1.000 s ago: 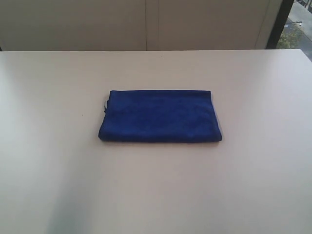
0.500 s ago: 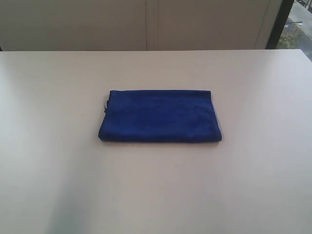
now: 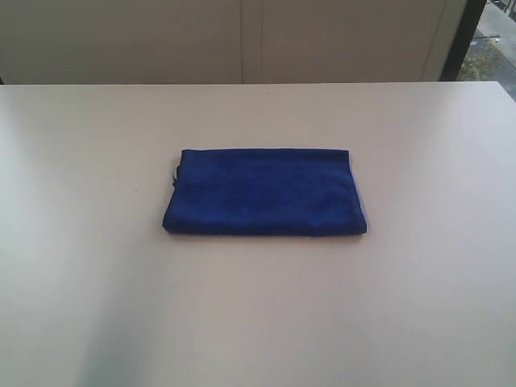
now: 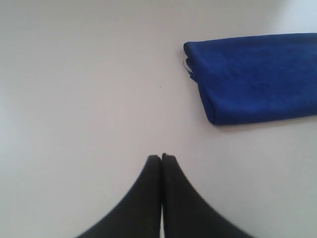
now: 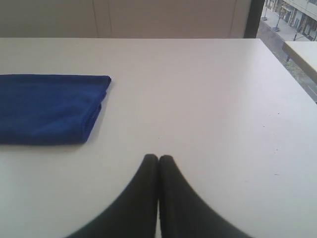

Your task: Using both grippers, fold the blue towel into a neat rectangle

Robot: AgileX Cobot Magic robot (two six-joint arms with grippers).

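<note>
Two hands, both pressed together and empty: left hand (image 4: pixel 161 156) and right hand (image 5: pixel 158 157) sit over bare bench (image 3: pixel 266 322), each apart from blue towel (image 3: pixel 264 192), which lies folded into a rectangle at bench centre.

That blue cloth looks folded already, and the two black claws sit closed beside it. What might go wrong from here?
1. The deep blue folded microfibre towel lies loose on the white table; an arm sweeping past might drag its layers open.
2. The left end effector and right end effector are both shut and apart from it; reaching in closed would probably push the cloth rather than grip it.
</note>
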